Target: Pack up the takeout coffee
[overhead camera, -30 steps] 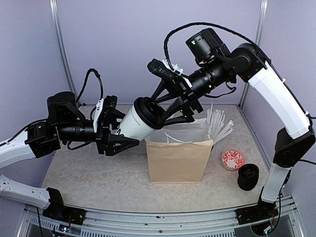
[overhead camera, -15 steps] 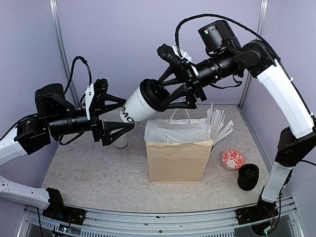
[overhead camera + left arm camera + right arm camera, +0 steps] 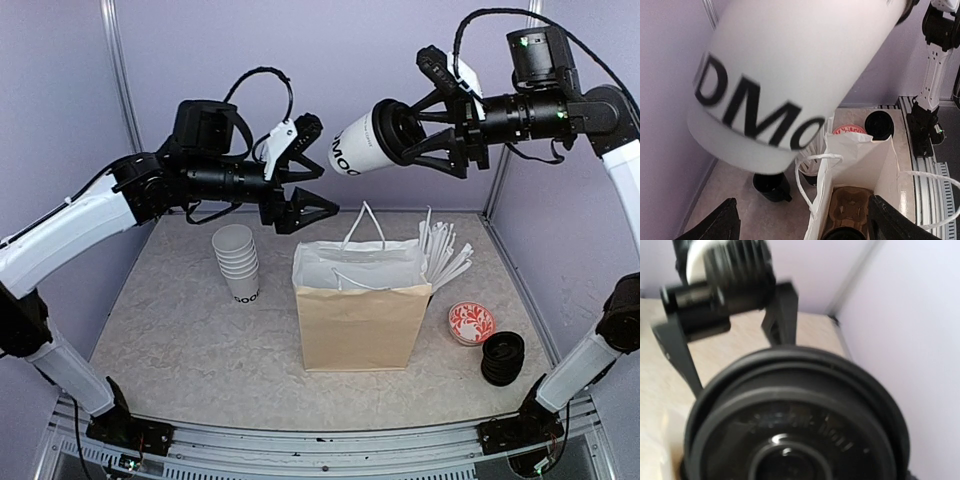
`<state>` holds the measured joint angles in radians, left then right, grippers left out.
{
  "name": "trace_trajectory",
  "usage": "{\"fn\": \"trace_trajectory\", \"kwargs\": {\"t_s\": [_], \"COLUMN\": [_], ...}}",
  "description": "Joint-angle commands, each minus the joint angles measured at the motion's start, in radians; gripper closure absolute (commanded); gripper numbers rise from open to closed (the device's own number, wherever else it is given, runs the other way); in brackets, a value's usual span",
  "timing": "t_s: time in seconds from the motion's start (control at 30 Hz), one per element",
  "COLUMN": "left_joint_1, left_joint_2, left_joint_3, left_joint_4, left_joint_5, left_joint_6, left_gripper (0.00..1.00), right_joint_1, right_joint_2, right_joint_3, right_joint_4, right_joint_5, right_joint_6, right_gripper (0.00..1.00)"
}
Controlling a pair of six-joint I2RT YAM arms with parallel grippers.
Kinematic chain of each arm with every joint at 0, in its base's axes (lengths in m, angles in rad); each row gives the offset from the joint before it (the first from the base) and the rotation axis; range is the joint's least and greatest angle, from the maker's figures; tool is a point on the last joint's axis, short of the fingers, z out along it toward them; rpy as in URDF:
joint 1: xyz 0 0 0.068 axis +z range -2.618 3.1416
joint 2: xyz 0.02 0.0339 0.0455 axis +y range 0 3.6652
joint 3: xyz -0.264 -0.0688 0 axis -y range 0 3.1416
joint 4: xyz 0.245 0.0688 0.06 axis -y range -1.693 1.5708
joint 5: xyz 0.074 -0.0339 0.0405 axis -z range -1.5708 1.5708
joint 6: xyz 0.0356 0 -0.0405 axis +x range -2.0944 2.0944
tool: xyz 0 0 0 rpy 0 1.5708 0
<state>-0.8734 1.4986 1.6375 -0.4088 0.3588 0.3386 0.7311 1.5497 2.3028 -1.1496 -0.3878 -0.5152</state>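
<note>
- My right gripper point(image 3: 405, 135) is clamped around the lid end of the takeout coffee cup point(image 3: 360, 152). The cup hangs on its side in the upper middle of the top view, base pointing left, higher in the frame than the paper bag point(image 3: 360, 325). If the hold bears on the black lid point(image 3: 795, 430) more than on the cup wall, I judge the lid could pop off and the cup drop.
- I cannot tell whether the cup is filled. Lying sideways, any liquid would sit against the lid and could leak as I swing the cup upright.
- My left gripper point(image 3: 310, 168) is spread wide and empty, just off the cup's base and not touching it. Righting the cup could sweep its base into those fingers unless I back the left arm away first.
- In the left wrist view the bag mouth looks narrow, with white handles point(image 3: 812, 165) looping across it. A cup lowered off-centre could snag a handle or push the bag wall in and tip the bag.
- The cardboard tray point(image 3: 850, 215) sits deep inside the bag. Something dark and round seems to fill the socket at the bottom edge of that view, so I would aim for the free one. Letting go too high or tilted could leave the cup toppled.
- White sticks point(image 3: 440, 250) lean just beside the bag's right edge, and my right arm could knock them on the way down.
</note>
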Motion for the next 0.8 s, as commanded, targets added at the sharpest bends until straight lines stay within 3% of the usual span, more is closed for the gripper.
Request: {"fn": "trace_trajectory", "kwargs": {"t_s": [0.0,0.23,0.47,0.77], "left_joint_1": [0.013,0.014,0.013,0.011], "left_joint_2": [0.116,0.282,0.414,0.427], "left_joint_3": [0.064,0.159,0.318,0.341], "left_joint_4": [-0.126,-0.202,-0.36,-0.412], "left_joint_5": [0.111,0.11,0.118,0.149], "left_joint_6": [0.032,0.084,0.125,0.128], "left_gripper": [0.15,0.17,0.36,0.49], "right_joint_1": [-0.033,-0.051,-0.051,-0.05], "right_joint_2": [-0.089,-0.207,-0.275,-0.317], "right_joint_3": [-0.085,-0.176,-0.241,-0.346], "right_joint_4": [0.033,0.033,-0.045,-0.14], "right_joint_5": [0.094,0.132,0.022,-0.105], "right_joint_6": [-0.002,-0.005,-0.07,-0.104], "right_gripper": [0.52,0.5,0.5,0.52]}}
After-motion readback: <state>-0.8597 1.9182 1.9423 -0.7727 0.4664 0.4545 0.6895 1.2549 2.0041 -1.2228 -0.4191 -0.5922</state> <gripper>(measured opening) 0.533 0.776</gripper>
